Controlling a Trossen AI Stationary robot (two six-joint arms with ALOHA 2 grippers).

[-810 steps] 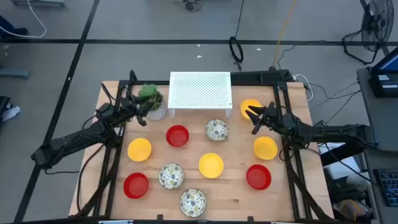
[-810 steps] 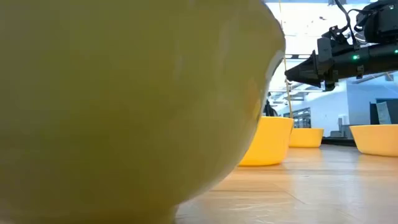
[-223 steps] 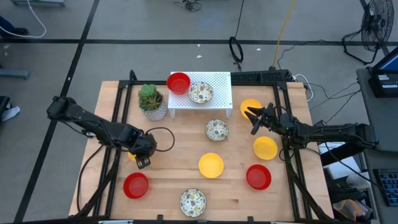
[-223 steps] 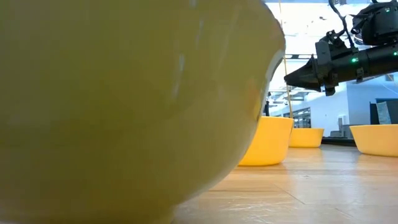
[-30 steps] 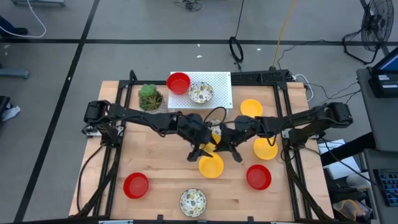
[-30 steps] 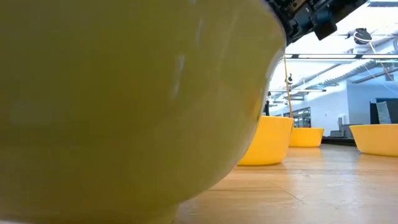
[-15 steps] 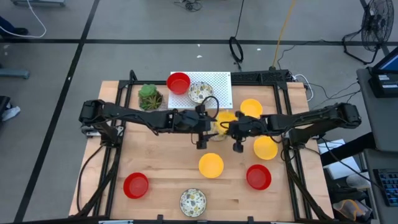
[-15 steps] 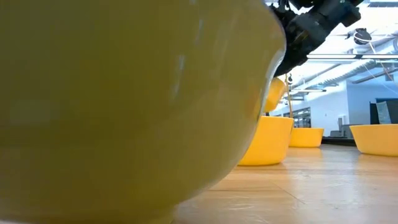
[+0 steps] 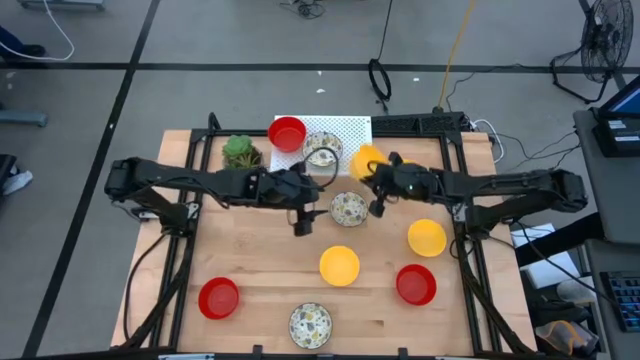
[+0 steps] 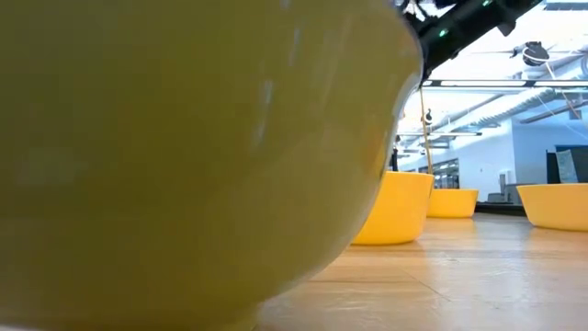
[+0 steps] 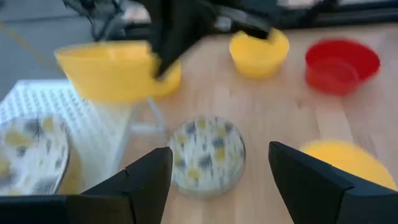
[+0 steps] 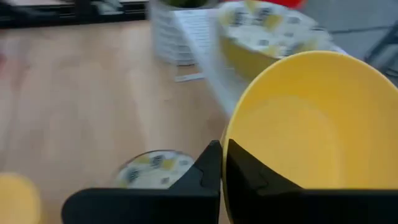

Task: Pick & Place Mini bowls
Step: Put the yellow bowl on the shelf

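Right gripper (image 9: 374, 178), clamped on our yellow bowl (image 9: 364, 160), has risen to the rack (image 9: 352, 127); left gripper (image 9: 302, 215) open.

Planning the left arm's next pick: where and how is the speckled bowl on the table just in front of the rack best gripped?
Grip the speckled bowl by its rim, coming from above, one finger inside and one outside. It sits upright and open, and its thin wall suits a pinch. The left gripper is open beside it.

No readable text, label, brand, number or sign on anything in view
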